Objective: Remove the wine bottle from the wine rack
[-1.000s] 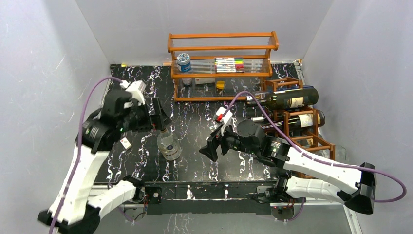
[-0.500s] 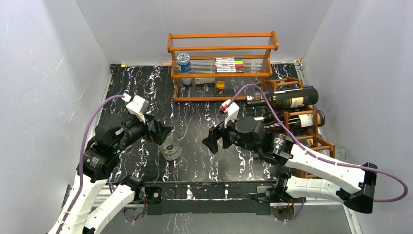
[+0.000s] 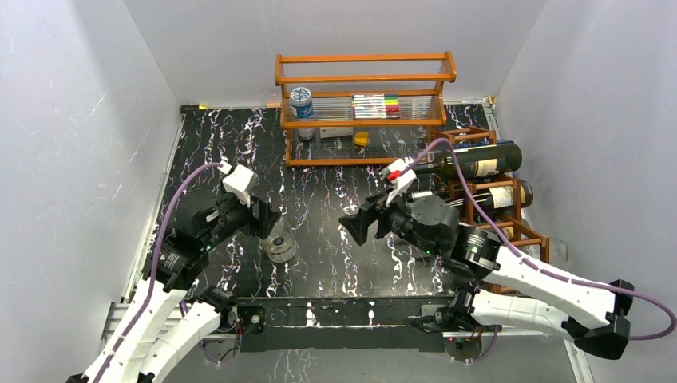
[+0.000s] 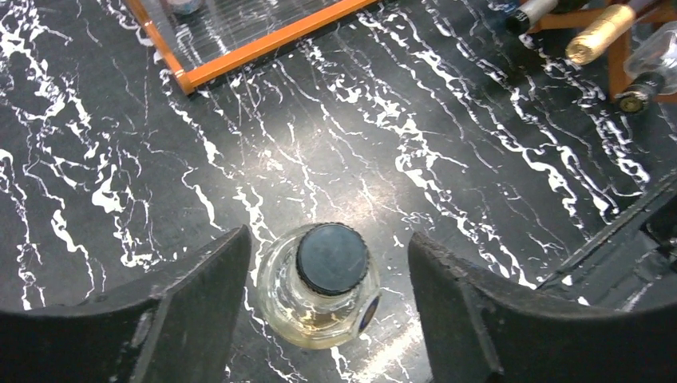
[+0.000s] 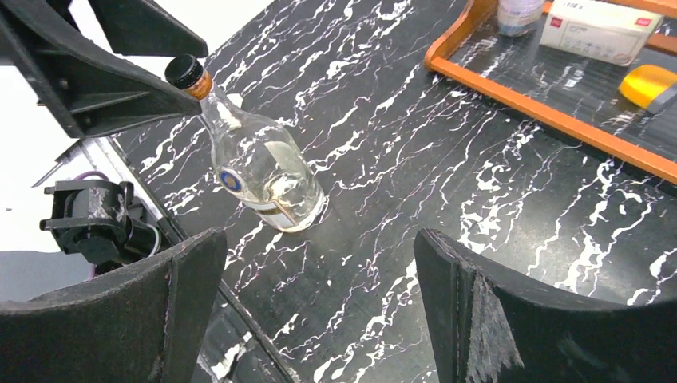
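Top external view put the clear bottle [image 3: 279, 242] upright on the table [image 3: 319, 199] toward 7 o'clock, well apart from the wine rack [image 3: 467, 130] at 3 o'clock. Above it the left gripper [image 4: 327, 236] was spread wide, fingers flanking the black cap and apparently clear of it; the right gripper [image 5: 315, 239] gaped empty. A sideways pull-away would likely clip the neck and topple the bottle, and the right arm's purple cable [image 3: 435, 146] near the racked necks could snag. Only a pale tint showed at the bottle's base. At least 2 dark bottles [image 3: 479, 163] lay in the rack, and the orange shelf [image 3: 363, 57] at 12 o'clock carried a jar [image 3: 301, 102], markers [image 3: 375, 105] and a box [image 5: 611, 28].
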{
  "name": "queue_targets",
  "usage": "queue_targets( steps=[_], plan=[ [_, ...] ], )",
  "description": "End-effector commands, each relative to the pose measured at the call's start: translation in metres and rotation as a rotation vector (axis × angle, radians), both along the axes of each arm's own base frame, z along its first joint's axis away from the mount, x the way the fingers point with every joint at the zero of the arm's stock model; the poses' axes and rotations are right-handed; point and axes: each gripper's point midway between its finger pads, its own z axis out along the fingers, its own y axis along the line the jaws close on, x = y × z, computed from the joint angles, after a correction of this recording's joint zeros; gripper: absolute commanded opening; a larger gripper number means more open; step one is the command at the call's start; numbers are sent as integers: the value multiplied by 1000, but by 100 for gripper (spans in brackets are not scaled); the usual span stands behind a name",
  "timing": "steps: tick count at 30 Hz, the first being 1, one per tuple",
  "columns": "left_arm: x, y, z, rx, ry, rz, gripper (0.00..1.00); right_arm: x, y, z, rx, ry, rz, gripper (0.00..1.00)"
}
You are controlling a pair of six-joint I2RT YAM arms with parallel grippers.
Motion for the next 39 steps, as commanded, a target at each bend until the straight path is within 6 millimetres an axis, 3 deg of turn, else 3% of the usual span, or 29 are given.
queue_targets(
  steps=[1,9,16,20,25,35,39],
  plan=[
    [13,5,-8,35,-10,47,65,6,-13,27,125,-100,-54,98],
    [21,7,-20,34,42,102,52,9,-33,37,74,-162,-89,98],
    [31,8,-12,39,72,148,28,9,-51,37,91,-181,-137,98],
    [40,13,-4,65,100,201,21,9,-61,40,97,-175,-162,98],
    [74,21,25,95,70,326,1,7,-71,47,122,-184,-177,98],
    [143,32,64,50,-46,591,0,9,-77,43,103,-189,-203,98],
    [172,23,77,42,-105,600,0,9,-81,41,97,-188,-212,98]
  ],
)
